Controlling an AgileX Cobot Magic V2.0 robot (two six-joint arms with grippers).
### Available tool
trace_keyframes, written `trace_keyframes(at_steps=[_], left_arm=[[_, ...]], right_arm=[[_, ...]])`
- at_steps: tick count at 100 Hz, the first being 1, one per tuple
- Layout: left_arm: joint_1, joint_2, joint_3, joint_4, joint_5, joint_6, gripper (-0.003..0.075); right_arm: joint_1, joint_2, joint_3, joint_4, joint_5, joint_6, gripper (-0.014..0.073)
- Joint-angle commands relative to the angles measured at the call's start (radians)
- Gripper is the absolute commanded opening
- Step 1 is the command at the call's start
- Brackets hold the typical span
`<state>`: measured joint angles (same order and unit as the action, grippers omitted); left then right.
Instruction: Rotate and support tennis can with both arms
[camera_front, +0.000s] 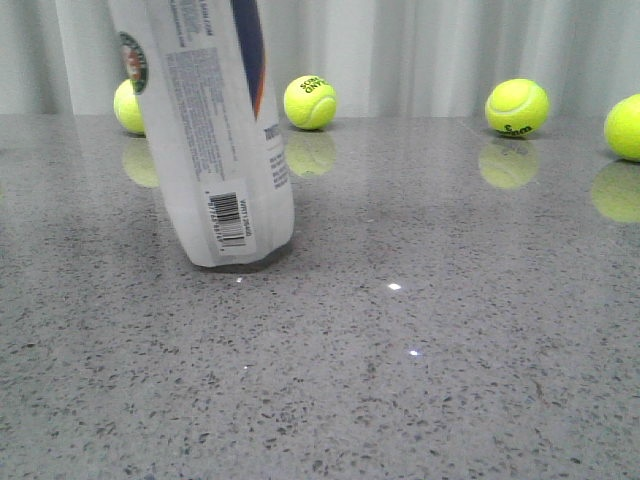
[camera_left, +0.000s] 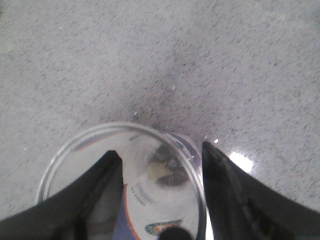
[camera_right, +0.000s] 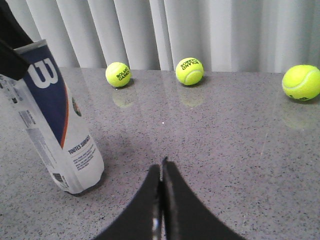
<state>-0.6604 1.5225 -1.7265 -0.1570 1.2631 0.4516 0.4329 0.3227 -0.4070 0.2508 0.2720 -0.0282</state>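
The tennis can (camera_front: 215, 130) stands on its base on the grey table and leans with its top to the left; its barcode faces me. In the right wrist view the can (camera_right: 55, 120) shows its navy panel and white W, with a black finger (camera_right: 9, 52) of the left arm at its top. The left wrist view looks down on the can's closed, printed lid, ringed by the metal rim (camera_left: 100, 129). My left gripper (camera_left: 160, 150) straddles that top, one finger over the lid, the other at the rim's edge, holding it tilted. My right gripper (camera_right: 161, 165) is shut and empty, well above the table beside the can.
Yellow tennis balls lie along the back of the table by the white curtain: one (camera_front: 128, 107) behind the can, one (camera_front: 310, 102) just right of it, two (camera_front: 517, 107) (camera_front: 625, 127) further right. Speckled grey table (camera_front: 420, 360) in front.
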Motion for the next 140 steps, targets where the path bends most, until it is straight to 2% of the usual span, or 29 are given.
trace_keyframes(at_steps=[1, 15, 43, 52, 66, 74, 98, 140], left_arm=[[-0.003, 0.001, -0.064, -0.086, -0.017, -0.011, 0.0358], [-0.003, 0.031, -0.100, -0.143, -0.017, -0.011, 0.0358], [-0.003, 0.027, -0.150, -0.145, -0.043, -0.001, 0.0349], [-0.003, 0.007, -0.155, -0.145, -0.105, -0.001, 0.0266], [-0.003, -0.045, -0.145, -0.137, -0.188, -0.012, -0.0013], [-0.003, -0.083, -0.112, -0.114, -0.236, -0.038, -0.0019], [-0.003, -0.270, 0.178, 0.056, -0.482, -0.252, -0.0019], [-0.003, -0.683, 0.774, 0.083, -0.811, -0.290, -0.0018]], right_arm=[[-0.006, 0.006, -0.025, 0.006, -0.084, -0.009, -0.0069], [-0.006, 0.006, -0.025, 0.006, -0.084, -0.009, -0.0069], [-0.006, 0.006, -0.025, 0.006, -0.084, -0.009, -0.0069], [-0.006, 0.006, -0.025, 0.006, -0.084, -0.009, -0.0069], [-0.006, 0.006, -0.025, 0.006, -0.084, -0.009, -0.0069], [-0.006, 0.006, -0.025, 0.006, -0.084, -0.009, -0.0069], [-0.006, 0.006, -0.025, 0.006, -0.084, -0.009, -0.0069], [-0.006, 0.006, -0.025, 0.006, -0.084, -0.009, -0.0069]])
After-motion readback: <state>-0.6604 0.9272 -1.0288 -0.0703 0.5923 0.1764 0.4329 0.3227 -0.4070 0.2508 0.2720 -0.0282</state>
